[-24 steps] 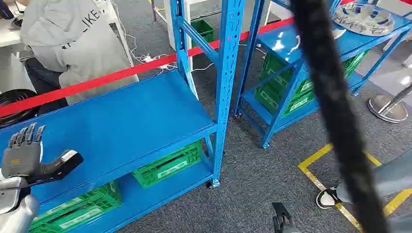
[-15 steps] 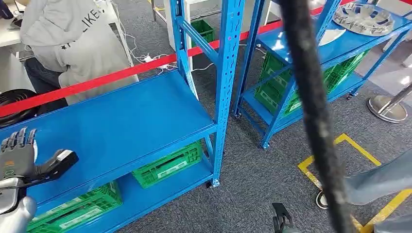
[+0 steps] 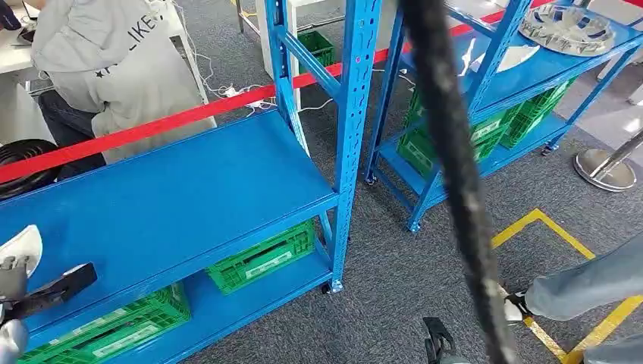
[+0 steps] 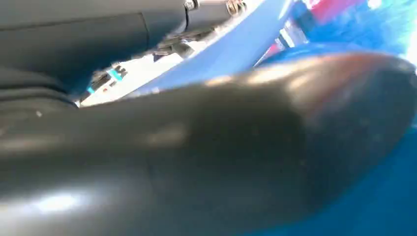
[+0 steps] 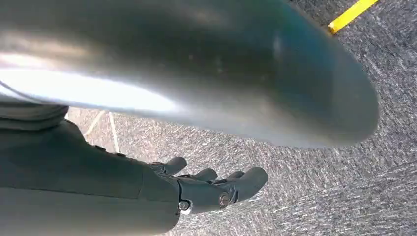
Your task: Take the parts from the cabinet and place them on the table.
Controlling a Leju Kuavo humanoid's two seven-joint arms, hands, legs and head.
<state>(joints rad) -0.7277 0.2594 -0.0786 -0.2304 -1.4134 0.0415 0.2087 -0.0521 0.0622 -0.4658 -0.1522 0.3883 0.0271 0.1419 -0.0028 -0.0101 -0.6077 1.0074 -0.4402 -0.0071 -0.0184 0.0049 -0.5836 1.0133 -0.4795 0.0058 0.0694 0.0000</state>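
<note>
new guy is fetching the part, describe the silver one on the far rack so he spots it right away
Find the second blue rack, behind and to the right of the near one. On its upper shelf, at the far right end, lies the silver part. It is a round, shiny, patterned metal disc; all else in that rack is white curved parts and green crates.

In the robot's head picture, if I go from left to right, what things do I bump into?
Left hand → near blue shelf → blue upright post → black cable → far blue rack → round metal stand base.
</note>
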